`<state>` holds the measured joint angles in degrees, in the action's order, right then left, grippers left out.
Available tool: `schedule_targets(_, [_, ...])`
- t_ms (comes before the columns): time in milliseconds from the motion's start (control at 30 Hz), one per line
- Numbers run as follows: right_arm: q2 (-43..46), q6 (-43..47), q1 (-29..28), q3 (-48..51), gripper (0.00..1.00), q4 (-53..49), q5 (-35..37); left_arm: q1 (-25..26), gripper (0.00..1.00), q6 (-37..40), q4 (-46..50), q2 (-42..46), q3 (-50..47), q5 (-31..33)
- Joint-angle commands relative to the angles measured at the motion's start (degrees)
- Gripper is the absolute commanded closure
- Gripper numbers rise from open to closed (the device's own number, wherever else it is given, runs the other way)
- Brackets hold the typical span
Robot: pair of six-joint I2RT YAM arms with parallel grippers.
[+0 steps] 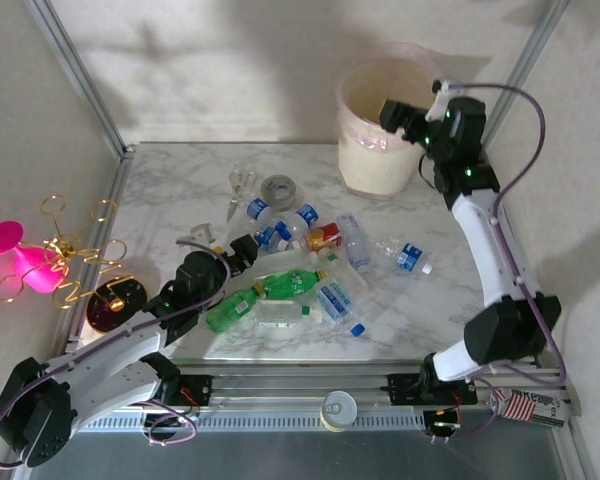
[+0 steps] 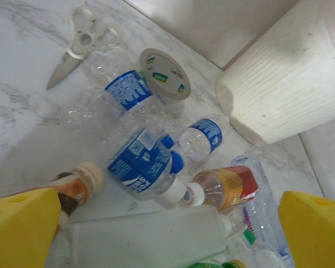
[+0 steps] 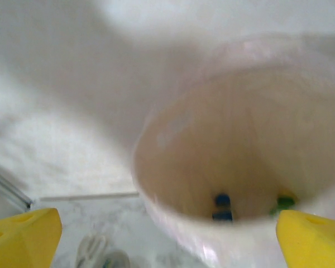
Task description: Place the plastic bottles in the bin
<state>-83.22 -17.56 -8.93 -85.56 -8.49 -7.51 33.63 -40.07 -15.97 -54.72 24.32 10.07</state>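
Observation:
Several plastic bottles [image 1: 300, 270] lie heaped mid-table: green ones [image 1: 290, 284], clear ones with blue labels [image 1: 407, 256] and one with an orange-red label [image 1: 323, 238]. My left gripper [image 1: 242, 252] hovers open at the heap's left edge. In the left wrist view its yellow fingers [image 2: 22, 229] straddle a frosted white bottle [image 2: 151, 234] without touching it, with a blue-labelled bottle [image 2: 142, 164] and the orange-red one [image 2: 229, 187] just beyond. The cream-white bin [image 1: 380, 130] stands at the far right. My right gripper [image 1: 398, 117] hangs open and empty over its rim. Down inside the bin [image 3: 240, 139] lie a blue-capped bottle [image 3: 222, 206] and a green one [image 3: 285, 202].
White-handled scissors [image 1: 238, 190] and a grey tape roll [image 1: 278, 188] lie behind the heap, left of the bin. A pink and gold wire ornament [image 1: 40, 262] stands off the table's left edge. A metal frame post rises at each far corner.

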Motion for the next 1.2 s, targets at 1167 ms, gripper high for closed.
schedule_targets(1167, [-0.1,-3.0,-0.1,37.3,0.01,-6.4,4.1,-0.5,0.0,-2.2,-8.0,-17.2,9.7,-7.3])
